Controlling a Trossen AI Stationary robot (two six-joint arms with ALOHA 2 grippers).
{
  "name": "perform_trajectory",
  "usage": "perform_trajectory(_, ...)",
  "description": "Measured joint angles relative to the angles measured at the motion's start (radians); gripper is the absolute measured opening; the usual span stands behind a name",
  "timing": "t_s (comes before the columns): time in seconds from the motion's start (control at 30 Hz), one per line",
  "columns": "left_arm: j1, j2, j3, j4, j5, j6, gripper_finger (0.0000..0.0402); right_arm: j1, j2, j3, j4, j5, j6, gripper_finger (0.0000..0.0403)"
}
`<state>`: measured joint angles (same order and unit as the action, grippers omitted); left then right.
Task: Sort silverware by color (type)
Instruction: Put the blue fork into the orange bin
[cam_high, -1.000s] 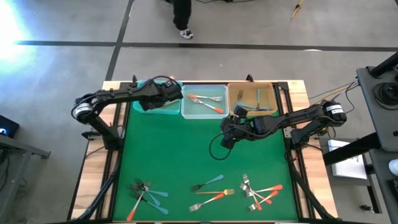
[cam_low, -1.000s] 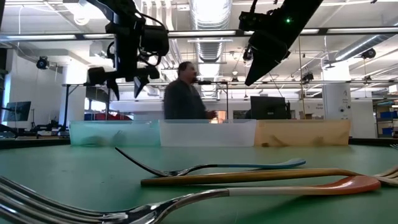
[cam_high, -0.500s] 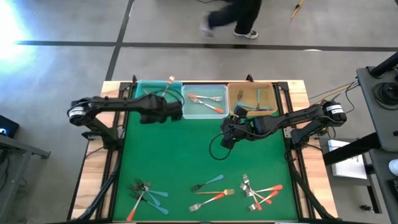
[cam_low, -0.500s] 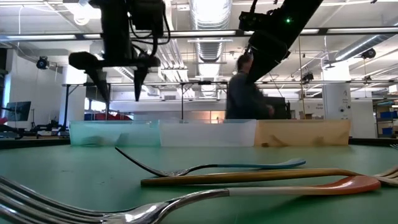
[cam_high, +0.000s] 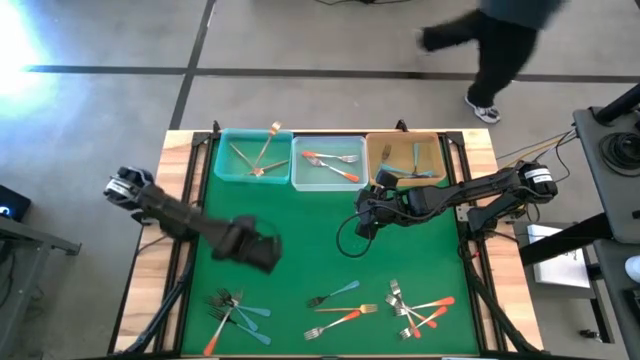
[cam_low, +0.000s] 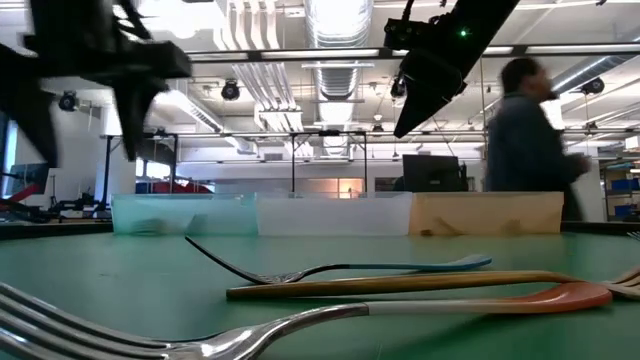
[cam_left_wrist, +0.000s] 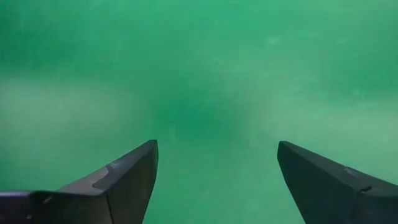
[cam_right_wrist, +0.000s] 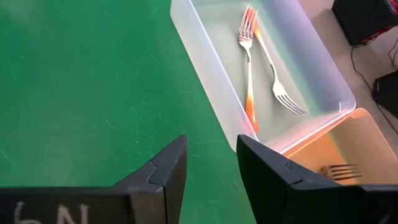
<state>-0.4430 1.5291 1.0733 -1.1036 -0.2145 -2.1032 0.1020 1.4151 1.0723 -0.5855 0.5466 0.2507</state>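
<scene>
**Now: left hand empty over bare mat, forks waiting at the near edge**

Plainly, the left hand (cam_high: 262, 250) is spread wide and holds nothing; its wrist view shows only green mat between the fingers. It hangs over the counter (cam_high: 300, 240), with the nearest pile of forks (cam_high: 232, 312) just beyond it toward the near edge. More forks (cam_high: 340, 307) lie mid-edge and another heap (cam_high: 418, 306) to the right. The teal bin (cam_high: 228, 168) holds gold forks, the clear bin (cam_high: 352, 150) orange-handled ones, the tan bin (cam_high: 378, 152) blue-handled ones.

The right hand (cam_high: 366, 222) hovers near the clear bin, fingers partly apart, nothing between them.

These forks look light, stiff and slick, and they lie flat and crossed. A pinch across a handle's middle, where one sits clear of its neighbours, seems the safest hold; tines would likely slip or snag.
</scene>
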Motion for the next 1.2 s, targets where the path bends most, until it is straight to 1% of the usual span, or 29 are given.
perform_trajectory(0.1,-0.104,0.000,0.000,-0.025,0.022,-0.247,0.0310,0.000,0.000,0.000,0.000,0.000,0.000,0.0132)
perform_trajectory(0.17,-0.157,0.000,0.000,-0.025,0.025,-0.358,0.0310,0.000,0.000,0.000,0.000,0.000,0.000,0.0132)
perform_trajectory(0.23,-0.193,0.000,0.000,-0.024,0.046,-0.429,0.0310,0.000,0.000,0.000,0.000,0.000,0.000,0.0132)
perform_trajectory(0.4,-0.214,0.002,0.006,0.021,0.243,-0.520,0.0310,0.000,0.000,0.000,0.000,0.000,0.000,0.0132)
perform_trajectory(0.47,-0.214,0.002,0.006,0.067,0.292,-0.576,0.0310,0.000,0.000,0.000,0.000,0.000,0.000,0.0132)
perform_trajectory(0.63,-0.225,0.020,0.006,0.203,0.375,-0.789,0.0310,0.000,0.000,0.000,0.000,0.000,0.000,0.0132)
perform_trajectory(0.93,-0.283,0.133,0.006,0.284,0.382,-1.028,0.0310,0.000,0.000,0.000,0.000,0.000,0.000,0.0132)
perform_trajectory(1.2,-0.293,0.219,0.006,0.342,0.326,-1.039,0.0310,0.000,0.000,0.000,0.000,0.000,0.000,0.0132)
